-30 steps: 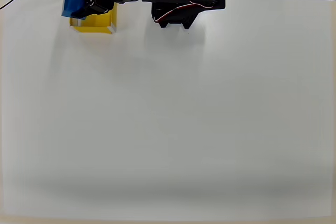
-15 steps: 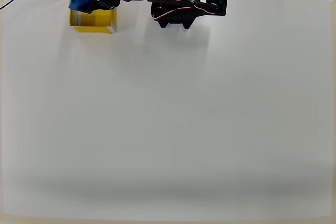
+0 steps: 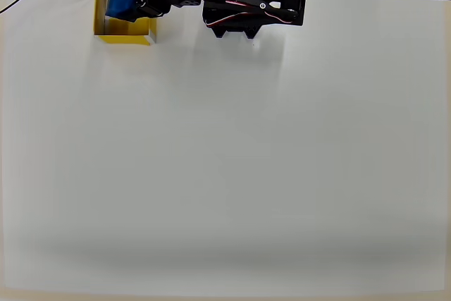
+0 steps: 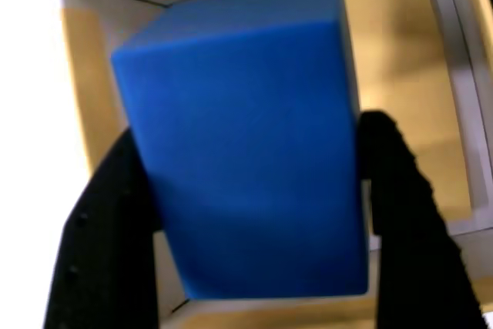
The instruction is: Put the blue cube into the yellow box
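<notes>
The blue cube (image 3: 120, 5) hangs over the open top of the yellow box (image 3: 113, 29) at the table's far left corner in the overhead view. My gripper (image 3: 134, 6) is shut on it. In the wrist view the blue cube (image 4: 246, 136) is pinched between my two black fingers (image 4: 104, 229), with my gripper (image 4: 254, 190) directly above the yellow box (image 4: 400, 59). The box's yellow floor and white-edged rims show around the cube.
The black arm and its base (image 3: 246, 5) stand at the table's far edge, right of the box. The white table (image 3: 225, 160) stretches wide and bare toward the near side.
My gripper has carried the blue cube to the right, from the box's left rim to above the box's opening. The box has not moved.
</notes>
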`<state>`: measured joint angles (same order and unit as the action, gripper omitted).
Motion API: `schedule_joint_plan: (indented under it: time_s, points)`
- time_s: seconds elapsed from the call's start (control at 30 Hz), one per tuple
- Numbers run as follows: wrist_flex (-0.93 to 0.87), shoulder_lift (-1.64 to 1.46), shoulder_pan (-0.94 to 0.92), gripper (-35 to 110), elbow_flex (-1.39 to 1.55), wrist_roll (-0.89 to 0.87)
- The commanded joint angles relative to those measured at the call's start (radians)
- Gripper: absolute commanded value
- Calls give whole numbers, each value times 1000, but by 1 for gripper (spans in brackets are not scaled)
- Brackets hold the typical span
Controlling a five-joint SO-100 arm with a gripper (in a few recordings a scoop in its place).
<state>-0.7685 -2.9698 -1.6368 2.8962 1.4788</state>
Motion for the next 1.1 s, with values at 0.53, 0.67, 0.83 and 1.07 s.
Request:
schedule_joint_plan:
  time_s: [0.53,0.67,0.83,1.07]
  points:
    - [83,-74,-34,37,0,46]
    - [17,-29,-12,26,-155,86]
    - [-141,60,80,15,-399,94]
    - [-186,74,339,4,-515,117]
